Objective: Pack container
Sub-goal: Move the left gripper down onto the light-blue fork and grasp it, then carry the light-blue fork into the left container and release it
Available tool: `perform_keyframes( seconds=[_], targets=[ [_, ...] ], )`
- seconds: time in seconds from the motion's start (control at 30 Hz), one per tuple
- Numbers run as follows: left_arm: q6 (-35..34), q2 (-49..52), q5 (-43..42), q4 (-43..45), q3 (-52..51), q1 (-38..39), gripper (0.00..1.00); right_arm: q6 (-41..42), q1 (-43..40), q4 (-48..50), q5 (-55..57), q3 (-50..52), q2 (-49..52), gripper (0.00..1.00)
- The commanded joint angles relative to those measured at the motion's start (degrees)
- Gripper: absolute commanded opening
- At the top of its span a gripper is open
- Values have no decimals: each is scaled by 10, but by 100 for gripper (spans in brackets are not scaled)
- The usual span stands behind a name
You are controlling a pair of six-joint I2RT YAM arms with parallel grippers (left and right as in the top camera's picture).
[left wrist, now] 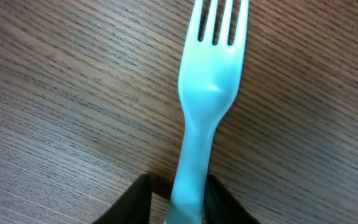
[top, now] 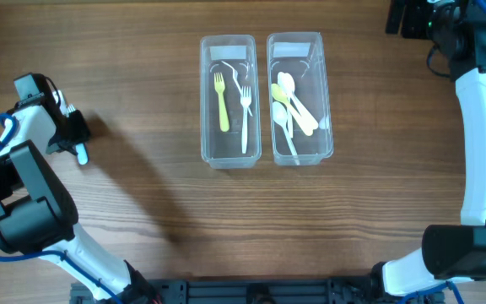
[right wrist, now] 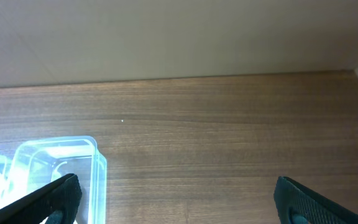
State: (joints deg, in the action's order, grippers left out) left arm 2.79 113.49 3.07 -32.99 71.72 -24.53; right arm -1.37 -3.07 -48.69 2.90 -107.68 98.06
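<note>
Two clear plastic containers stand side by side, long sides nearly touching, at the far middle of the wooden surface (top: 142,219). The left container (top: 207,101) holds a yellow fork (top: 222,103) and a white fork (top: 245,105), both lying lengthwise with tines toward the far end. The right container (top: 326,93) holds several spoons (top: 298,110), white and pale yellow, overlapping one another with their bowls toward the far end.

Left arm (top: 24,194): reaches to the left edge of the surface, well apart from both containers. Its jaws are closing on the handle of a teal fork (left wrist: 207,93); in the left wrist view the two dark fingers (left wrist: 132,202) stand on either side of the handle, and the tines point away from the camera over bare wood. In the overhead view only a short teal end (top: 82,154) shows below the wrist. Whether the fork rests on the surface or hangs just above it cannot be told.

Right arm (top: 483,127): extends along the right side to the far right corner, well apart from the containers. Its jaws are spread wide and hold nothing; in the right wrist view the two fingertips (right wrist: 48,199) sit at opposite lower corners, with one container corner (right wrist: 95,165) visible at lower left.
</note>
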Motion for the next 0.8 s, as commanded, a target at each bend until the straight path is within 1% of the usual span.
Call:
perform_keyframes(
  seconds=[0.0, 0.1, 0.3, 0.47, 0.6, 0.77],
  targets=[
    [2, 9, -11, 1, -3, -2, 20, -1, -2, 2, 10, 2, 4, 100],
    [2, 9, -11, 0, -3, -2, 18, -1, -2, 2, 10, 2, 4, 100],
    [-2, 4, -11, -5, 11, -2, 7, -1, -2, 2, 10, 2, 4, 100],
    [-2, -16, -11, -40, 54, -1, 4, -1, -2, 2, 10, 2, 4, 100],
    [-3, -41, -11, -57, 81, -1, 4, -1, -2, 2, 10, 2, 4, 100],
    [-37, -75, -22, -69, 95, 7, 4, -1, -2, 2, 10, 2, 4, 100]
  ],
)
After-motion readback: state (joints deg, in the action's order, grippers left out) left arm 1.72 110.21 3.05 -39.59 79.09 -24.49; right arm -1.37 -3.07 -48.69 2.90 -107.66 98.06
